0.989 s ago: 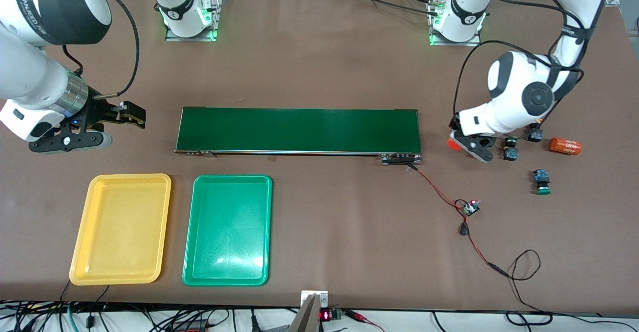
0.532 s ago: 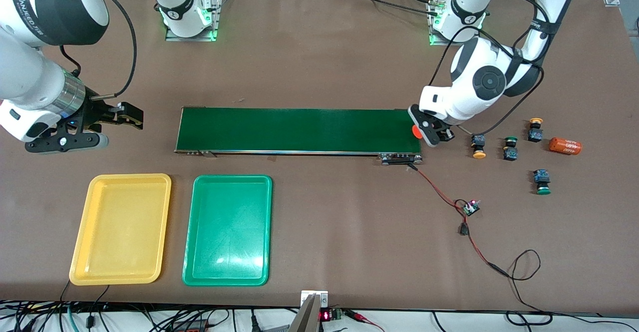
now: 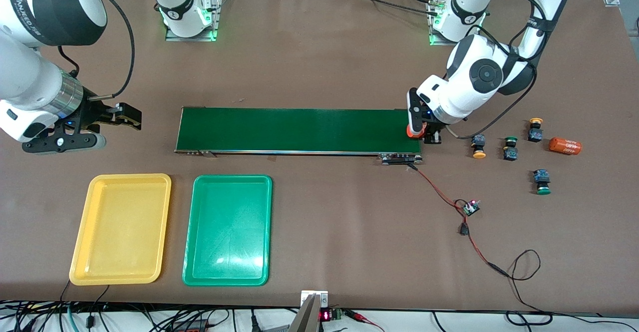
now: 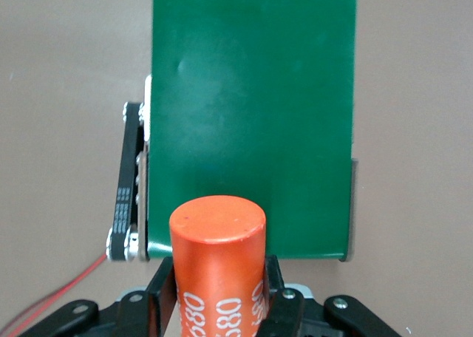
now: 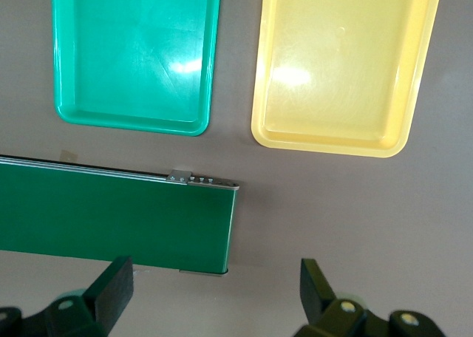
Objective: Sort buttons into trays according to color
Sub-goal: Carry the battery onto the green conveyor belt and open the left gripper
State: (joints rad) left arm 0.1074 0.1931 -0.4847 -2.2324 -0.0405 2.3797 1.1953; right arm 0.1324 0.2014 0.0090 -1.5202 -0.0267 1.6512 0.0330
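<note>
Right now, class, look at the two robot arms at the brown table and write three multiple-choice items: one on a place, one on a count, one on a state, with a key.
1. Where is the left pincer?
A. over the yellow plastic tray
B. over the long dark-green conveyor belt's end toward the left arm
C. over the green plastic tray

2. How many small push-button switches lie on the table?
A. two
B. four
C. six

3. What state is the right pincer in?
A. open, holding nothing
B. shut on a button
C. shut on a tray

Key: 1 B, its orange cylinder with white print hangs at the belt end. 2 B, two yellow-capped and two green-capped. 3 A, its fingers stand wide apart.
</note>
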